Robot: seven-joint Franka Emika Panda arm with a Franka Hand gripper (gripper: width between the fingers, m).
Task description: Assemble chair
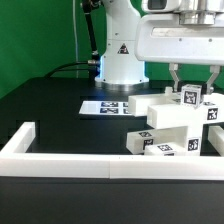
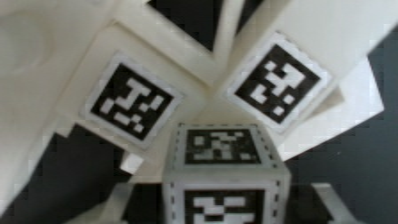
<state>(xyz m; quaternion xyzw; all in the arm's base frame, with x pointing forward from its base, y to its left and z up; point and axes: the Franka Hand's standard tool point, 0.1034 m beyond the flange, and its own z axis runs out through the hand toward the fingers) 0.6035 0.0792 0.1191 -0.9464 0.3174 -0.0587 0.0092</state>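
Hovering over the chair (image 1: 178, 125) parts on the black counter (image 1: 50, 105), fingers (image 1: 173, 78) partly closed on a tagged block, black-and-white tags (image 2: 128, 100) showing, no readable writing.

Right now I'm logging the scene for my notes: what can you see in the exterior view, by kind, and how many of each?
Gripper: 1
Pile of white chair parts: 1 (single parts too overlapped to count)
Marker board: 1
White rail: 1
Robot base: 1
Total: 5

arm: reaching down | end effector (image 1: 196, 84): fingers pointing down, seemingly partly closed
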